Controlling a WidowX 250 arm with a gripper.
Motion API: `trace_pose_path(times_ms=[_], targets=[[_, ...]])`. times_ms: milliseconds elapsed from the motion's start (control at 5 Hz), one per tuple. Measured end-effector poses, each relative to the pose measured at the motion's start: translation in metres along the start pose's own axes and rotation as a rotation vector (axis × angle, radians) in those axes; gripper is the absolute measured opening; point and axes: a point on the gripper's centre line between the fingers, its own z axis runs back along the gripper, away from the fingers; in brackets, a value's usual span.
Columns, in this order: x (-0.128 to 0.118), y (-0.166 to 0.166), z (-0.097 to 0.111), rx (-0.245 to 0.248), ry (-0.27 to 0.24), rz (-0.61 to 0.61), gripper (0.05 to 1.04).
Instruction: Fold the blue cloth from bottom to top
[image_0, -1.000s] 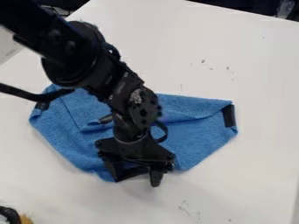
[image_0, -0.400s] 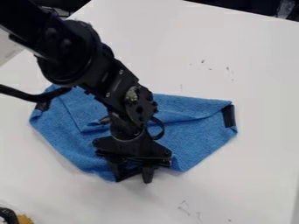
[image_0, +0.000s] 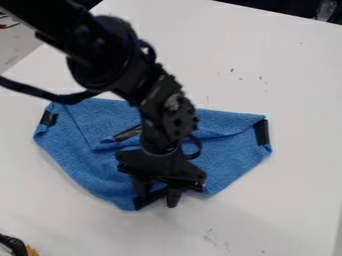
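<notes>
The fixed camera was positioned above the table (image_0: 290, 75), angled down toward its far edge, at close range, with the cloth (image_0: 230, 162) near mid-frame.

The blue cloth (image_0: 83, 155) lies partly folded on the white table (image_0: 280, 65), its layers creased and overlapping. Black strips (image_0: 262, 133) mark its left and right ends.

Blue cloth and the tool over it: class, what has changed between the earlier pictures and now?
The arm and tool shifted toward the picture's right, and the fingers drew closer together, with a gap left. The black strip at the cloth's left end is less covered by the arm. The cloth lies much as it did.
</notes>
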Motion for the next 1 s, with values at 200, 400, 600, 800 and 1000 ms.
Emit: trace_pose_path(times_ms=[200, 400, 600, 800, 1000], targets=[[0.008, -0.007, 0.024, 0.053, -0.006, -0.036, 0.214], [0.010, -0.010, 0.035, 0.087, -0.001, -0.043, 0.077], [0.009, -0.008, 0.039, 0.098, -0.001, -0.044, 0.056], [0.012, -0.010, 0.040, 0.077, -0.039, -0.035, 0.082], [-0.004, -0.009, 0.032, 0.057, -0.063, 0.018, 0.236]])
